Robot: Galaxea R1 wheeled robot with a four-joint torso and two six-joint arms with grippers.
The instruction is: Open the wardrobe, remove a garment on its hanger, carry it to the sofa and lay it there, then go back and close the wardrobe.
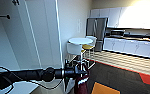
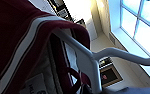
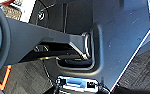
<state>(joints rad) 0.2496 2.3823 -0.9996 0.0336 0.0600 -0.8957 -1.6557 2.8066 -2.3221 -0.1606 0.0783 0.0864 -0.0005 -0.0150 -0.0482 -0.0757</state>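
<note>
A: What does the head view show?
B: The left arm reaches in across the bottom, and its gripper (image 1: 79, 72) holds the hanger (image 1: 81, 68), with the maroon jacket (image 1: 81, 83) hanging below it. The wardrobe (image 1: 44, 32) stands just to the left, one white door edge-on. Further off are a round white table (image 1: 80, 40), white chairs and a kitchen counter (image 1: 131, 45).

A: And the left wrist view?
B: The jacket (image 2: 23, 37) is very close, its white stripe running over the shoulder, draped on the white hanger (image 2: 91, 60). The fingers are not clear here, but the hanger hangs from that gripper, so it is clenched on it.

A: The right wrist view?
B: Dark robot parts over grey carpet (image 3: 23, 77). I cannot tell how the right fingers stand
</note>
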